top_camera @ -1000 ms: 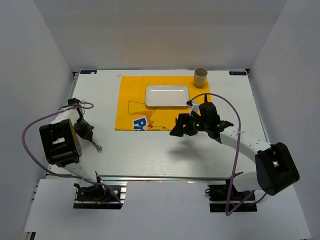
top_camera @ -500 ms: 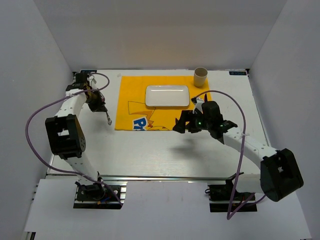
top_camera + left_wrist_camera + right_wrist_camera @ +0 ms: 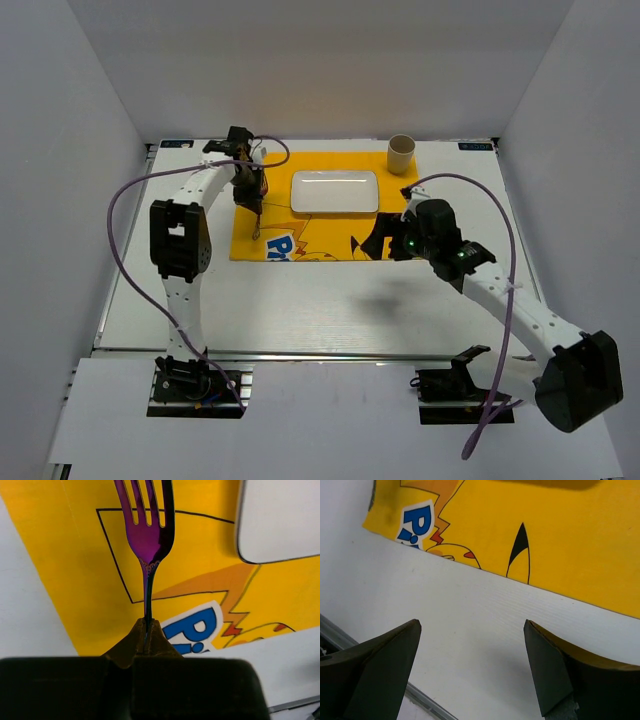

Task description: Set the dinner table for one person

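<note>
The left pincer (image 3: 147, 626) was shut tight on the thin handle of a shiny purple fork (image 3: 149, 540), over the left side of the yellow mat (image 3: 330, 248) on the big white dinner table (image 3: 300, 300). The fork pointed at the table's near edge, with the plate (image 3: 334, 191) just right of it. The right pincer (image 3: 471, 626) stood wide open, empty.

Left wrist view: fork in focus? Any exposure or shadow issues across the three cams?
Left wrist: fork sharp and glossy, part of its head reflecting dark; left gripper nearly black, no detail. Top external: even light, one soft shadow on the dinner table nearer than the mat. Right wrist: mat print crisp, right gripper fingers dark and featureless.
</note>
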Available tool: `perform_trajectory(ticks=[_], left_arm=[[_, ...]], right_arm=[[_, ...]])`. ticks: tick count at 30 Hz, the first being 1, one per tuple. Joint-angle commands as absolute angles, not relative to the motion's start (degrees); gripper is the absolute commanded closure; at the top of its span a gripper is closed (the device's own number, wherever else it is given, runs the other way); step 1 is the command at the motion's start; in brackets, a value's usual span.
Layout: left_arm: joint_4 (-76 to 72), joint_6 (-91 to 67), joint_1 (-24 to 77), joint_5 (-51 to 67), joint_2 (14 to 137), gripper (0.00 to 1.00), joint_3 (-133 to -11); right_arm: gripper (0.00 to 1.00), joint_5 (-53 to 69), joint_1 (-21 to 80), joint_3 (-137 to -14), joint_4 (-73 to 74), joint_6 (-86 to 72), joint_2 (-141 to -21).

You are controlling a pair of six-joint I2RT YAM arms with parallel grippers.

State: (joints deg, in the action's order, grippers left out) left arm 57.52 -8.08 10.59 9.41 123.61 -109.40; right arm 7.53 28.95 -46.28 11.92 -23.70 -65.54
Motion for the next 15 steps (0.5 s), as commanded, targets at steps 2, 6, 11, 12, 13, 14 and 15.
perform_trajectory(ticks=[2, 6, 11, 12, 13, 14, 15], left_arm=[[61.70, -7.29, 11.33, 4.48, 125.33, 1.00, -113.55], [62.14, -8.26, 12.04, 1.50, 126.03, 1.00, -113.55], [59.60, -10.63, 12.04, 0.88, 123.06, 1.00, -108.29], [58.89, -10.72, 12.04, 0.79, 122.52, 1.00, -107.15], [58.36, -10.72, 12.56, 0.88, 122.17, 1.00, -105.75], [58.53, -10.90, 12.57, 0.88, 122.08, 1.00, -105.56], [58.80, -11.07, 12.57, -1.04, 122.17, 1.00, -105.47]], right_arm=[[0.11, 2.29, 28.92, -48.87, 15.47, -21.80, -61.18], [0.11, 1.14, 28.83, -48.43, 17.14, -21.71, -59.77], [0.11, 0.79, 28.91, -47.72, 17.49, -21.62, -59.15], [0.11, 0.97, 28.83, -47.81, 17.49, -21.62, -59.24], [0.11, 0.88, 28.92, -47.81, 17.58, -21.71, -59.33], [0.11, 0.97, 28.83, -47.81, 17.67, -21.71, -59.41], [0.11, 1.05, 28.92, -47.81, 17.84, -21.62, -59.24]])
